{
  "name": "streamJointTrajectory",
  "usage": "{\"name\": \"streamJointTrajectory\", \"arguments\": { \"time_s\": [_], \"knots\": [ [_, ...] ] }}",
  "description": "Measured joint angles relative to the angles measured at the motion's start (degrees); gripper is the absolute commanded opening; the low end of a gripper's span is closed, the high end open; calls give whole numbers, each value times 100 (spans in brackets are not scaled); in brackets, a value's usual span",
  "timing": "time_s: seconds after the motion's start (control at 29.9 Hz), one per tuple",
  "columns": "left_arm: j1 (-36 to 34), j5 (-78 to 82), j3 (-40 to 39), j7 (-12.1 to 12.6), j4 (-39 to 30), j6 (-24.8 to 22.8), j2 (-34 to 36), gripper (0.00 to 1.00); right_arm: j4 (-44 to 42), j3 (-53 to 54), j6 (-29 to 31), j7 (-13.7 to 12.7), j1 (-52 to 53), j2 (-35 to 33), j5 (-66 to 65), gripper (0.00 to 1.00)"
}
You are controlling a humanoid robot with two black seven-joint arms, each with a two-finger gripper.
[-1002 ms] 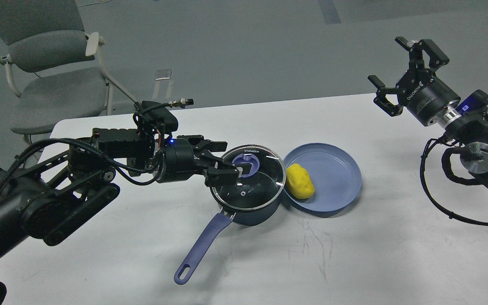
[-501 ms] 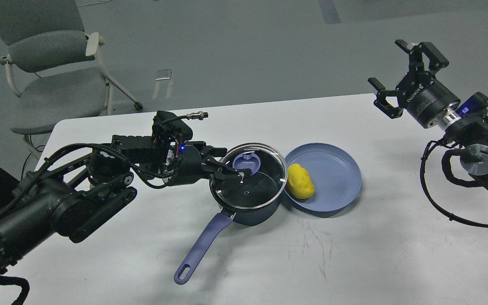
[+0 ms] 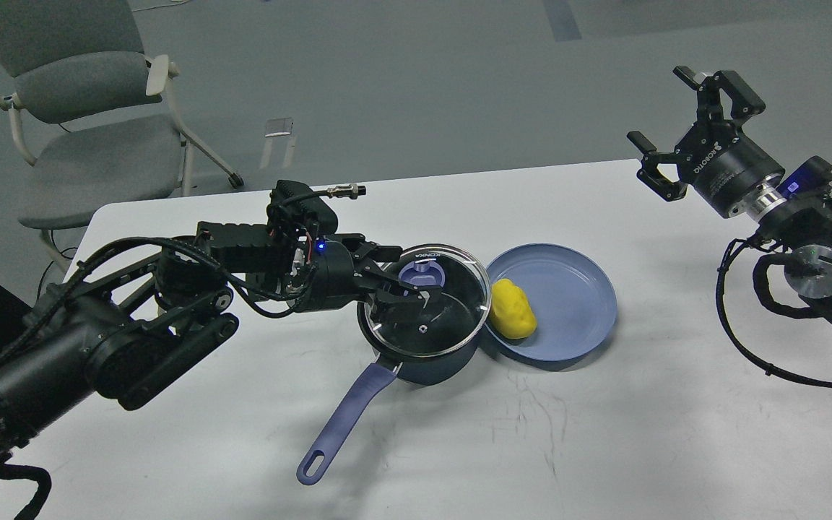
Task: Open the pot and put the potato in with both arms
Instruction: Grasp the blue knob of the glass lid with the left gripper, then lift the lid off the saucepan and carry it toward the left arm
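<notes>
A dark blue saucepan with a long blue handle stands mid-table, covered by a glass lid with a blue knob. My left gripper lies low over the lid. It is open, with one finger on each side of the knob. A yellow potato lies on the left part of a blue plate, right next to the pot. My right gripper is open and empty, held high above the table's far right, well away from the potato.
The white table has bare surface in front of and to the right of the plate. A grey chair stands on the floor behind the table's left corner. My right arm's cables hang over the right edge.
My left gripper has moved right and down over the lid, so its fingers now straddle the knob. The pot, potato and right arm have hardly moved.
</notes>
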Motion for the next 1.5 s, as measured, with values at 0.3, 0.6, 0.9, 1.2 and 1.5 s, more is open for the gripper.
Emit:
{"name": "streamJointTrajectory", "arguments": {
  "time_s": [0.3,0.6,0.9,1.2,1.5],
  "knots": [
    [44,-4,194,14,130,44,-34,94,0,-1,0,0,0,0,0,100],
    [27,28,212,18,188,52,-97,44,0,-7,0,0,0,1,0,100],
    [-121,30,221,22,141,52,-78,35,9,-8,0,0,-6,2,0,100],
    [-367,21,256,-252,-567,50,1090,35,9,1,0,0,-1,-6,0,100],
    [-174,-342,490,-409,-603,355,2619,36,9,1,0,0,14,-8,0,100]
  ]
}}
